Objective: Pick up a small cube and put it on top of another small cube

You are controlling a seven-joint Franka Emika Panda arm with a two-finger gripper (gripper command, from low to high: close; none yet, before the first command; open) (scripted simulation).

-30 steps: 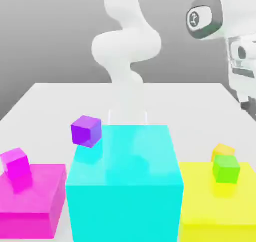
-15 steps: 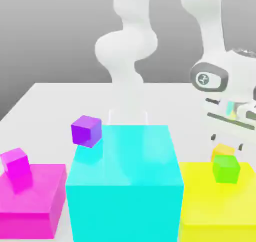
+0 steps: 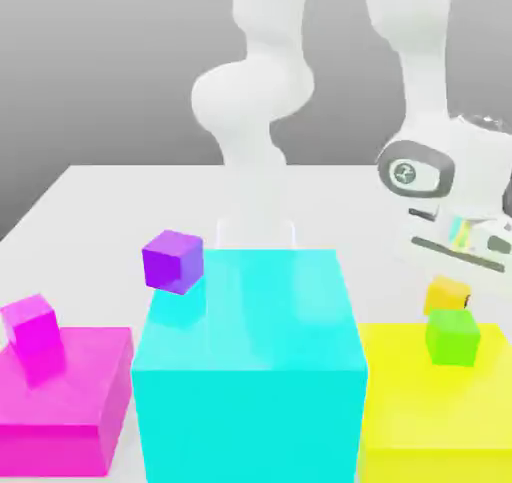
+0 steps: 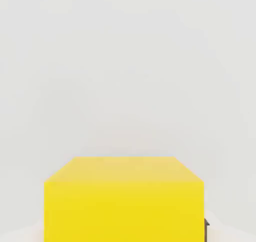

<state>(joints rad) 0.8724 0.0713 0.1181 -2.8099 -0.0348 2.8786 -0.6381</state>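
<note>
White tabletop (image 3: 100,196) carried the large coloured blocks. At the exterior view's right, the gripper (image 3: 452,271) stood directly above the small yellow cube (image 3: 447,295), fingers clamped onto it, just behind the green cube (image 3: 452,335) on the yellow block (image 3: 430,411).

The white arm (image 3: 262,91) looks like smooth, softly glossy plastic. The cyan block (image 3: 250,361) has a glossy top that mirrors the purple cube (image 3: 172,260). The white table (image 3: 90,221) is smooth and matt. The small yellow cube (image 4: 124,198) appears flat, plain and unshiny.
</note>
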